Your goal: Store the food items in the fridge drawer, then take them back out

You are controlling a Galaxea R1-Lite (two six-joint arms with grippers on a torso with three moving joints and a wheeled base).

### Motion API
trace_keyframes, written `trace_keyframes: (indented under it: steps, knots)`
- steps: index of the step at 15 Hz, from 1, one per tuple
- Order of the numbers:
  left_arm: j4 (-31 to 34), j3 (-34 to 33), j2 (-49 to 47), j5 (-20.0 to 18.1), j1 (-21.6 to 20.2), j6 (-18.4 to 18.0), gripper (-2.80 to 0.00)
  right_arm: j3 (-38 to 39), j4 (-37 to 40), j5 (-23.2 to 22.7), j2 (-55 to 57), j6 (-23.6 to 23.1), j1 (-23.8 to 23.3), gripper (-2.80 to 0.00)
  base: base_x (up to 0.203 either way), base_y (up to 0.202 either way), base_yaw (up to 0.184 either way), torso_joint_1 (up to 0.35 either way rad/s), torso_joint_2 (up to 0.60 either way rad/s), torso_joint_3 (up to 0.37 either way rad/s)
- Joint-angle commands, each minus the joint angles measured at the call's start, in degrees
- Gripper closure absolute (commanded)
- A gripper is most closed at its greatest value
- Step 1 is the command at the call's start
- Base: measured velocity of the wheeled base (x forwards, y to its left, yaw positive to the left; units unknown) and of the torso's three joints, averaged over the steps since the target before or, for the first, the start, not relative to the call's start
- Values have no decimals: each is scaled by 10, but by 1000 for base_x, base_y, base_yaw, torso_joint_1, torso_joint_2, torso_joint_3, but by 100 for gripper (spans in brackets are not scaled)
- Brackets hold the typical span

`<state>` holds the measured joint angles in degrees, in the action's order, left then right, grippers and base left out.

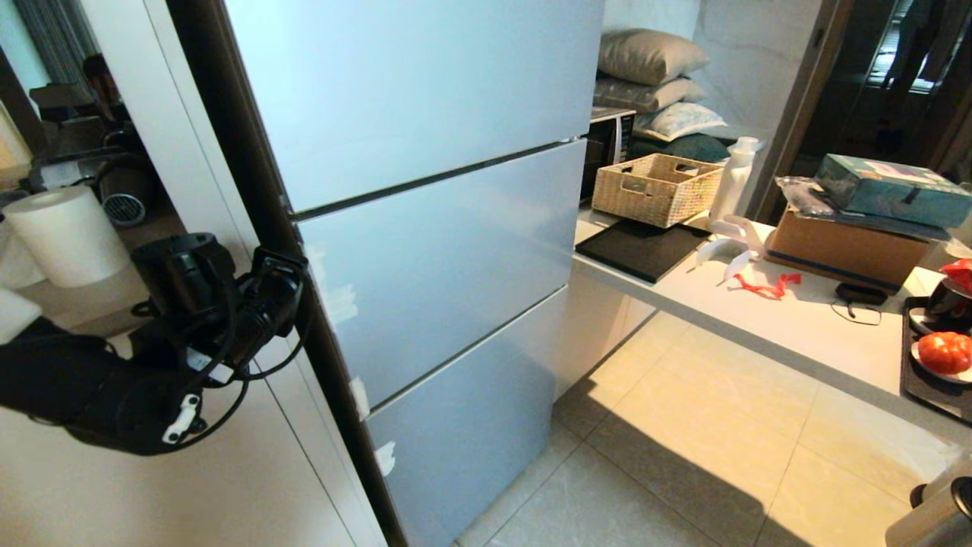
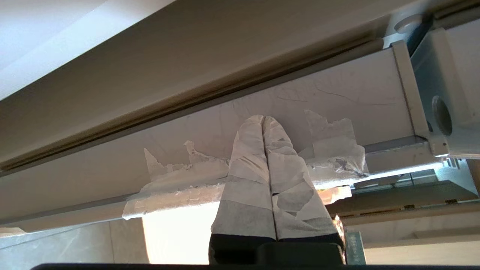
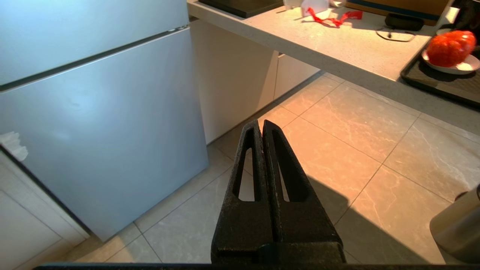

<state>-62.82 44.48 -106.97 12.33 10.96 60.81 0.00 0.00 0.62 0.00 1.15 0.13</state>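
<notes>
I'm at the opening step: the fridge (image 1: 425, 251) has all three panels closed, so the fridge drawer is hidden inside. My left gripper (image 2: 263, 119), fingers (image 2: 247, 157) pressed together and holding nothing, has its tips against the taped side edge of a door panel, at about nine o'clock in the head view. Next I judge I must work those tips into the seam and lever the door outward. The right gripper (image 3: 261, 123) hangs parked over the floor, fingers closed and empty. One of the food items (image 1: 944, 352) waits on a plate (image 1: 923, 366) on the worktop (image 1: 797, 319), at three o'clock.
</notes>
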Motion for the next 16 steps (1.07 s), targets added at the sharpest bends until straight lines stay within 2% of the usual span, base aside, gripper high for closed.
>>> trace_keyframes:
  steps: [1,10,13,16]
  knots:
    - [-3,-5,0,-7,15,10,0,0,1,0,1,0,0,0,0,0,0,0,0,0]
    - [-3,-65,35,-35,60,18,0,0,1,0,1,0,0,0,0,0,0,0,0,0]
    - [-3,-103,70,-35,92,17,0,0,1,0,1,-1,0,0,0,0,0,0,0,0]
    - [-3,-146,117,-33,142,15,0,0,0,0,1,-3,0,0,0,0,0,0,0,0]
